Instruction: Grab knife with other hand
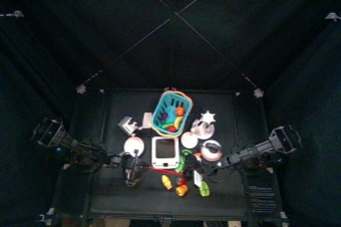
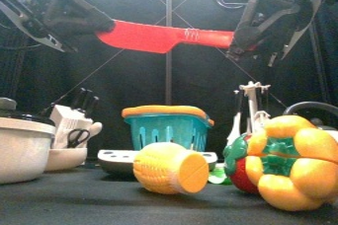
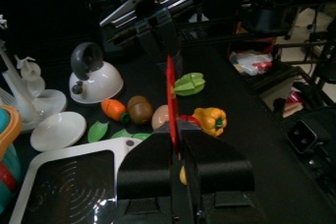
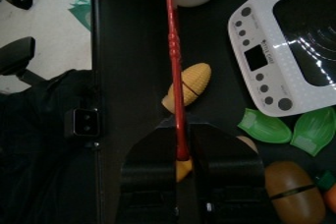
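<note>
The red knife [image 2: 156, 37] hangs level in the air above the table, its broad blade toward the left arm and its handle toward the right arm. My left gripper [image 2: 95, 30] is shut on the blade end; in the left wrist view the knife [image 3: 171, 79] runs edge-on out from between the jaws. My right gripper [image 2: 242, 37] is closed on the handle end; in the right wrist view the knife [image 4: 174, 71] shows as a thin red line leaving the jaws. Both arms meet over the table's front part [image 1: 170, 166].
Under the knife stand a teal basket [image 2: 168, 128], a cut yellow ear of corn [image 2: 172, 168], a yellow pepper, a red strawberry and a white pot [image 2: 20, 148]. A white toy cooktop [image 4: 289, 41] and toy vegetables [image 3: 207, 120] lie below the grippers.
</note>
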Robot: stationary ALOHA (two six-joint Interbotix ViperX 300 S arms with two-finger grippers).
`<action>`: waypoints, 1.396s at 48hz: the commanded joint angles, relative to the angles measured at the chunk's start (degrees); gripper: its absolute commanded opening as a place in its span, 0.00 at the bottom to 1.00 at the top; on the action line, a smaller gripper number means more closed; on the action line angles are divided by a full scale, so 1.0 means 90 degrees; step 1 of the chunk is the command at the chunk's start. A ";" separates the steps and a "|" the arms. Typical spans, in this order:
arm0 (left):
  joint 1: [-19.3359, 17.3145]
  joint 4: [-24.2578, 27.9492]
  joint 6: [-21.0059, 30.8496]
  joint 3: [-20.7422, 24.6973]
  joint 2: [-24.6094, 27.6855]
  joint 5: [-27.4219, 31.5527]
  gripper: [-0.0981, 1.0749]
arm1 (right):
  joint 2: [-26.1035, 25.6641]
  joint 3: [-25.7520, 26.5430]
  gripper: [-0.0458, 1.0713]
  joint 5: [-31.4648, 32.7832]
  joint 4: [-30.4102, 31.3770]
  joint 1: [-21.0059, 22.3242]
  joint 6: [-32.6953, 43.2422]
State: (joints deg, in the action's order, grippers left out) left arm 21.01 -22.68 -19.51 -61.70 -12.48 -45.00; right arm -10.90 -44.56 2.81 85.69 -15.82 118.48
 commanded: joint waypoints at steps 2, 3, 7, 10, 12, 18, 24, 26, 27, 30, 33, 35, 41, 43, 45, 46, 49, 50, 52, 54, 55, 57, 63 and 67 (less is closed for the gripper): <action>-0.0020 -0.0059 -0.0039 0.0244 0.0117 -0.0068 0.39 | -0.0088 0.0352 0.32 -0.0098 -0.0068 0.0283 -0.0068; 0.0000 -0.0059 -0.0039 0.0254 0.0137 -0.0068 0.39 | -0.0107 0.0342 0.31 -0.0098 -0.0078 0.0293 -0.0078; 0.0010 -0.0078 -0.0039 0.0254 0.0244 -0.0010 0.39 | -0.0156 0.0322 0.30 -0.0098 -0.0088 0.0303 -0.0078; 0.0010 -0.0078 -0.0039 0.0264 0.0332 0.0078 0.39 | -0.0195 0.0283 0.28 -0.0098 -0.0068 0.0322 -0.0078; 0.0020 -0.0078 -0.0039 0.0283 0.0391 0.0146 0.39 | -0.0215 0.0254 0.27 -0.0127 -0.0068 0.0361 -0.0078; 0.0107 -0.0186 0.0107 0.0400 0.0547 0.0332 0.39 | -0.0254 0.0156 0.23 -0.0166 -0.0078 0.0400 -0.0078; 0.0127 -0.0137 0.0361 0.0488 0.0703 0.0488 0.39 | -0.0254 0.0117 0.21 -0.0176 -0.0059 0.0459 -0.0088; 0.0127 -0.0078 0.0381 0.0508 0.0742 0.0498 0.39 | -0.0254 0.0117 0.21 -0.0176 -0.0029 0.0479 -0.0088; 0.0127 -0.0049 0.0381 0.0518 0.0762 0.0498 0.39 | -0.0254 0.0127 0.21 -0.0176 -0.0010 0.0488 -0.0088; 0.0127 0.0029 0.0391 0.0547 0.0771 0.0498 0.39 | -0.0254 0.0117 0.21 -0.0176 0.0107 0.0518 -0.0098; 0.0127 0.0068 0.0400 0.0576 0.0771 0.0498 0.39 | -0.0254 0.0088 0.21 -0.0166 0.0342 0.0537 -0.0146; 0.0127 0.0068 0.0400 0.0596 0.0771 0.0488 0.39 | -0.0264 0.0068 0.21 -0.0137 0.0527 0.0547 -0.0186; 0.0107 0.0059 0.0410 0.0664 0.0762 0.0488 0.39 | -0.0273 0.0059 0.21 -0.0078 0.0967 0.0547 -0.0195; 0.0078 0.0059 0.0420 0.0703 0.0762 0.0488 0.39 | -0.0264 0.0059 0.22 -0.0039 0.1064 0.0547 -0.0195; 0.0088 0.0039 0.0420 0.0723 0.0762 0.0498 0.39 | -0.0264 0.0049 0.22 0.0029 0.1152 0.0547 -0.0205; 0.0078 0.0020 0.0420 0.0723 0.0762 0.0488 0.39 | -0.0264 0.0039 0.22 0.0068 0.1182 0.0547 -0.0205; 0.0088 -0.0049 0.0410 0.0732 0.0752 0.0488 0.39 | -0.0273 -0.0020 0.22 0.0254 0.1250 0.0518 -0.0205; 0.0078 -0.0078 0.0410 0.0723 0.0752 0.0488 0.39 | -0.0273 -0.0049 0.22 0.0322 0.1279 0.0518 -0.0205; 0.0068 -0.0117 0.0410 0.0713 0.0742 0.0488 0.39 | -0.0273 -0.0088 0.22 0.0449 0.1309 0.0508 -0.0205; 0.0049 -0.0146 0.0391 0.0713 0.0723 0.0488 0.39 | -0.0273 -0.0156 0.22 0.0557 0.1318 0.0508 -0.0205; 0.0029 -0.0156 0.0391 0.0713 0.0703 0.0479 0.39 | -0.0273 -0.0176 0.22 0.0586 0.1318 0.0508 -0.0205; -0.0029 -0.0176 0.0391 0.0713 0.0674 0.0479 0.39 | -0.0273 -0.0215 0.22 0.0615 0.1309 0.0498 -0.0205; -0.0205 -0.0186 0.0400 0.0693 0.0586 0.0381 0.39 | -0.0234 -0.0264 0.22 0.0615 0.1270 0.0479 -0.0205; -0.0293 -0.0186 0.0391 0.0674 0.0566 0.0342 0.39 | -0.0186 -0.0264 0.22 0.0654 0.1182 0.0381 -0.0205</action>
State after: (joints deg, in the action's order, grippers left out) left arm 19.69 -24.52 -15.56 -59.33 -5.80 -39.81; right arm -12.39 -47.90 7.21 96.86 -12.92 116.54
